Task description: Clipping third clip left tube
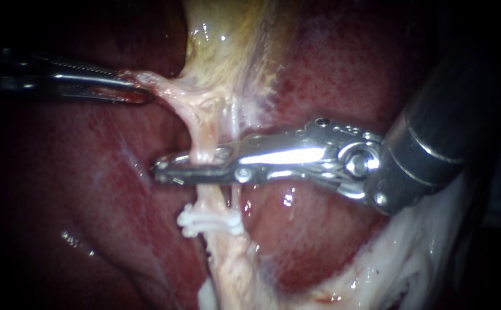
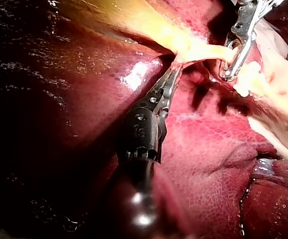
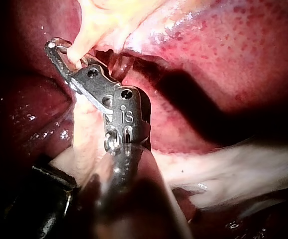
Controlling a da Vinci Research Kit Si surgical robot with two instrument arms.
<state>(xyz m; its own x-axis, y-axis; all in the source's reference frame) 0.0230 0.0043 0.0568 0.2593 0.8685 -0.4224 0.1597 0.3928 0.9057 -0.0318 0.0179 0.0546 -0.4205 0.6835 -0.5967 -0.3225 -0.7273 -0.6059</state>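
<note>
Endoscope view: pinching left tube point(image 1: 200, 135) crosswise in right instrument point(image 1: 170, 170) jaws, just above white clips point(image 1: 210, 221); clamping pale tissue point(image 1: 164, 86) in left instrument point(image 1: 140, 90) jaws, stretching it. Judging tube soft, slippery, tear-prone; taking hold best on bare stretch above clips.
</note>
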